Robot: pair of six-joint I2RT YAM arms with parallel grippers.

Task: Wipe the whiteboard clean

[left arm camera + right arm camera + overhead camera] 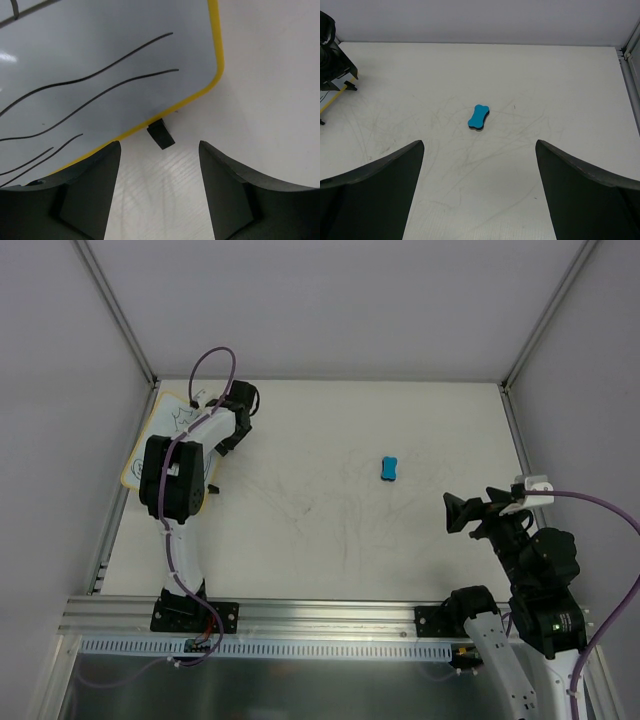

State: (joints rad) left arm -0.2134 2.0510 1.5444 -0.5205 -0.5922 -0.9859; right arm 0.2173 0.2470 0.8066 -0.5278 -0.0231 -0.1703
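the whiteboard (pixel 178 412) lies flat in the far left corner of the table (pixel 300 540), partly under the left arm, with its black lines unwiped. it looks thin, stiff and light, with a slick face and a narrow yellow rim. lying flush on the surface it gives fingers little to pinch from above, and i judge it will slide under a wiping stroke unless something pins it. the best holds seem to be the rim at a rounded corner or the edge by the black tab (pixel 161 134), or simply pressing down on a bare margin of the face.

the left gripper (pixel 159 150) hangs just off that edge with its jaws partly open and nothing between them; the tab sits in line with the gap.

the right gripper (pixel 480 145) is spread wide and empty, at the near right of the table, facing the blue eraser (pixel 478 118), which rests alone mid-table, well apart from the board. the eraser looks small, light and soft-bodied, with a pinched waist that should suit a grip across its narrow middle.

counted: one whiteboard, one eraser, two arms. one tab is plain in the left wrist view; the right wrist view seems to show two small dark nubs on that rim, too small to be sure. the board carries several wavy strokes
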